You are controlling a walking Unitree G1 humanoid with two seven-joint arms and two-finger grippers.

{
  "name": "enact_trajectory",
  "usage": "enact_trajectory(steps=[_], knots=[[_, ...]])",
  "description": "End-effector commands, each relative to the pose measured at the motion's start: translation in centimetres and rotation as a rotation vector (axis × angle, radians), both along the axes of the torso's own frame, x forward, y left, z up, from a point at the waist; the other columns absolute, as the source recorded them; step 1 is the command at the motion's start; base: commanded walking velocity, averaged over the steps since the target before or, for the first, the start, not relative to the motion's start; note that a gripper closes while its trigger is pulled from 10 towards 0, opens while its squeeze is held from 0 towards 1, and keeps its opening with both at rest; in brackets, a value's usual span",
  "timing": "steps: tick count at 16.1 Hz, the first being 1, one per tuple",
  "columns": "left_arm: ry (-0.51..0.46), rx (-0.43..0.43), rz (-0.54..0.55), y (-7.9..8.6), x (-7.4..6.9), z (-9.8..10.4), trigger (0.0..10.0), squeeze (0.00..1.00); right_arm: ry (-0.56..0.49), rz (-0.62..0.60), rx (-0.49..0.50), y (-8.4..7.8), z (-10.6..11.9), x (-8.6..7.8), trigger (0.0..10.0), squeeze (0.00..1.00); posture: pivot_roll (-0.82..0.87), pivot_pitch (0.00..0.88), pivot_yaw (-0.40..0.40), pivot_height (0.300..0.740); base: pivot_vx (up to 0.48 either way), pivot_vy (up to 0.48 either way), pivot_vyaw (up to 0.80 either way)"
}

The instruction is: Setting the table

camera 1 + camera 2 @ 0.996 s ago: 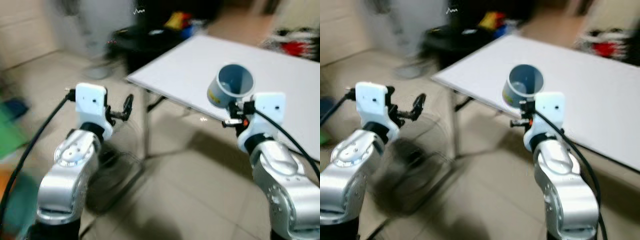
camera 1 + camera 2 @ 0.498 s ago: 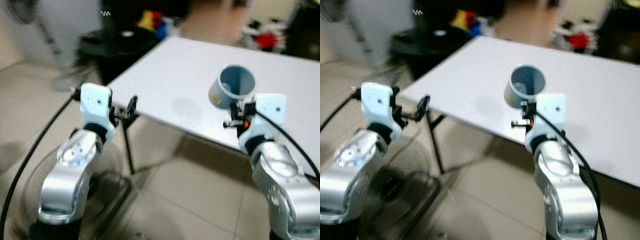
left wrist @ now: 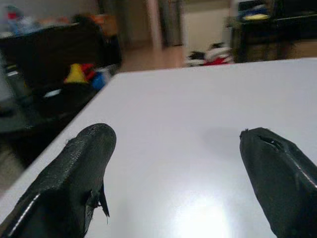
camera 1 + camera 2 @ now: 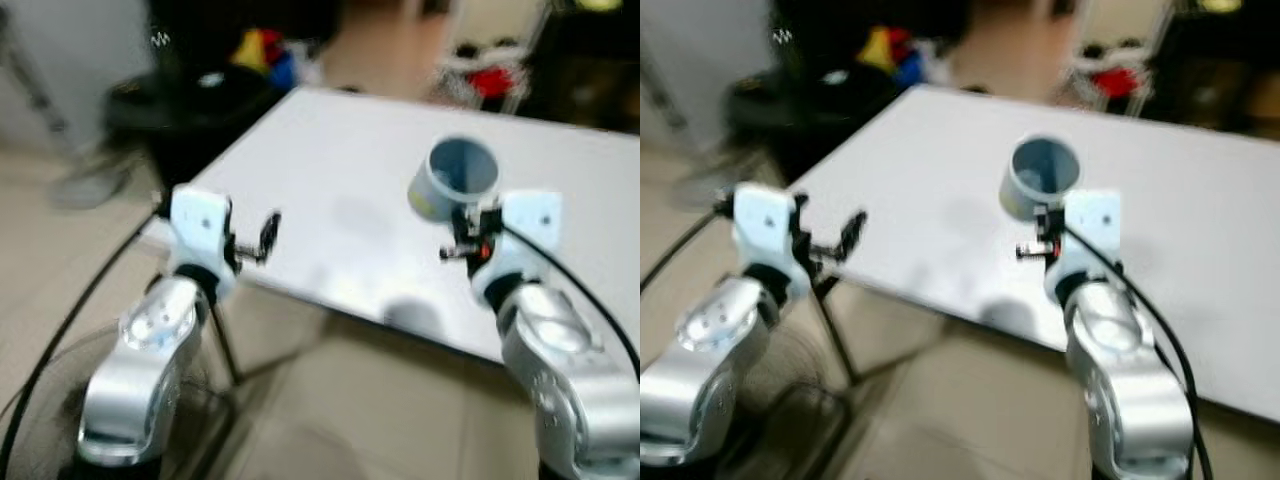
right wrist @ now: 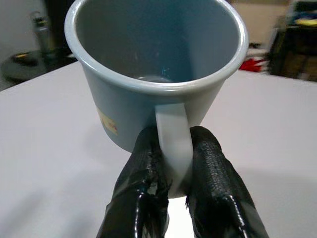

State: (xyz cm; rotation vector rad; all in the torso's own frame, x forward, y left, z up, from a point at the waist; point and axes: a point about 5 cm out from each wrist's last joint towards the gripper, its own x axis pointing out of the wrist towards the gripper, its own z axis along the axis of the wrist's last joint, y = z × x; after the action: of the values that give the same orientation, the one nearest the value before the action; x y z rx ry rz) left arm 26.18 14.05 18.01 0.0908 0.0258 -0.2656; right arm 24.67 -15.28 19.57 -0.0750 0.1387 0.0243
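My right gripper [image 5: 176,186] pinches the handle of the blue mug [image 4: 452,182], held above the white bench [image 4: 340,215]. Over the last second the bench has come further in beneath both arms, but they are still high above it. My left gripper [image 3: 178,173] hangs wide and empty over its edge.

Head views motion-blurred, wrist views sharper – soft indoor light, glare on white table [image 3: 198,218]

Bare white table [image 4: 340,200] ahead; dark clutter [image 4: 215,75] beyond it.
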Motion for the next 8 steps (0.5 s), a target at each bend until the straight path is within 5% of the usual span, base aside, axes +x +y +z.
enact_trajectory(steps=[1,8], knots=[[-0.02,-0.006,-0.029,-0.7,0.0,0.4,10.0,0.0,0.002,-0.019,-0.011,-0.6,0.1,0.0,10.0,0.0,0.01,0.0,0.046,0.74,0.42,0.0,-0.6],[-0.013,0.009,0.027,0.5,-1.0,-0.1,10.0,0.0,0.041,0.196,-0.016,1.2,-0.2,1.8,10.0,0.0,0.07,0.0,-0.003,0.74,0.419,0.0,0.0]])
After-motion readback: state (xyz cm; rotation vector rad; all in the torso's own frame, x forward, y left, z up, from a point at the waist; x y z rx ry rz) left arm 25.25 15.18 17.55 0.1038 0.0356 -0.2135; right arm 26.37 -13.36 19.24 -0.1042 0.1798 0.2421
